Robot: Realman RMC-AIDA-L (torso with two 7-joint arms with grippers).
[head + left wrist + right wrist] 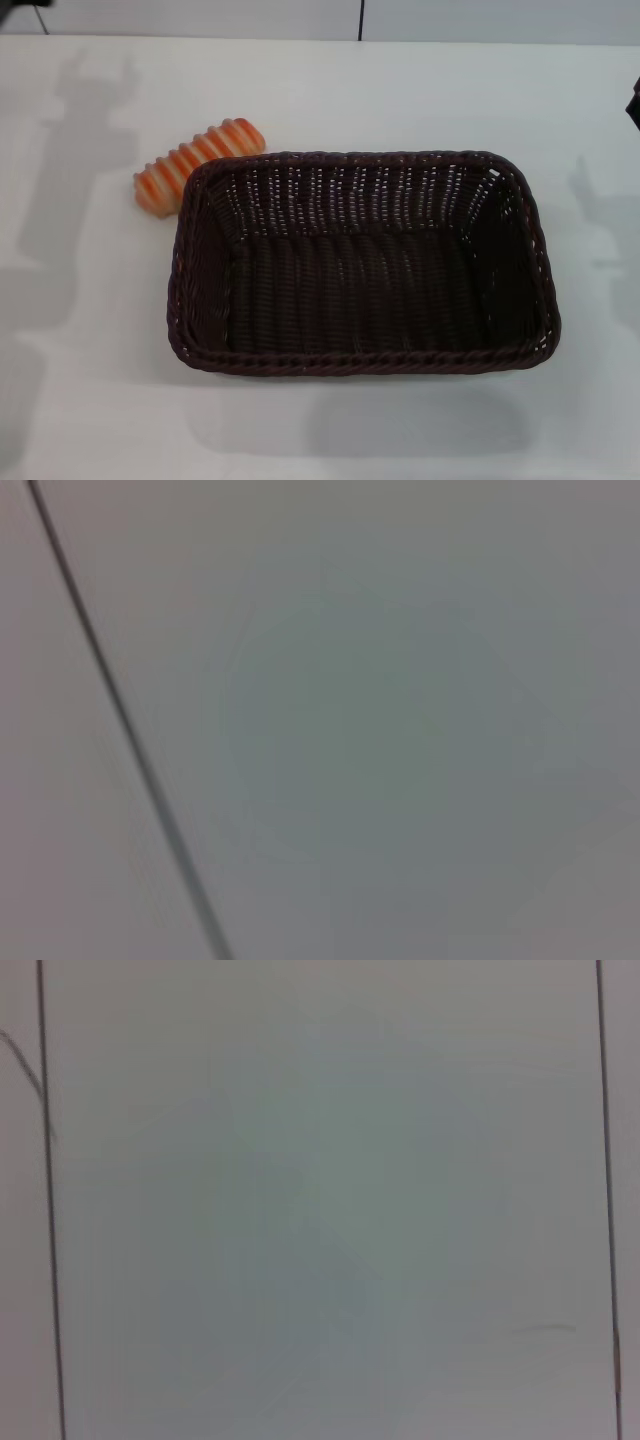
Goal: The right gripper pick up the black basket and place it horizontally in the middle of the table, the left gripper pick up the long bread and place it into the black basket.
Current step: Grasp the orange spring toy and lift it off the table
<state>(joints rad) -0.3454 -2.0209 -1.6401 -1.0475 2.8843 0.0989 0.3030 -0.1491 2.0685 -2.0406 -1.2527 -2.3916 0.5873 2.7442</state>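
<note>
**Two task objects on a white tabletop, neither one held**

One black basket (365,265) sits flat at the middle of the table (90,400), its long side running left to right in the head view. It is a rectangular, dark brown-black wicker piece with a braided rim, sloped openwork walls and a closely woven floor; nothing lies inside it. Light shows through the gaps in its far wall.

The long bread (198,165) lies on the table just outside the basket's far left corner, very close to or touching the rim. It is an oblong ridged loaf with alternating orange and cream stripes, set at a slant, its near end toward the robot's left.

The fingers of the left gripper are apart. The right gripper does not appear in any view, so whether its fingers are apart or together cannot be told. Both wrist views show only a pale flat surface crossed by thin dark lines.
</note>
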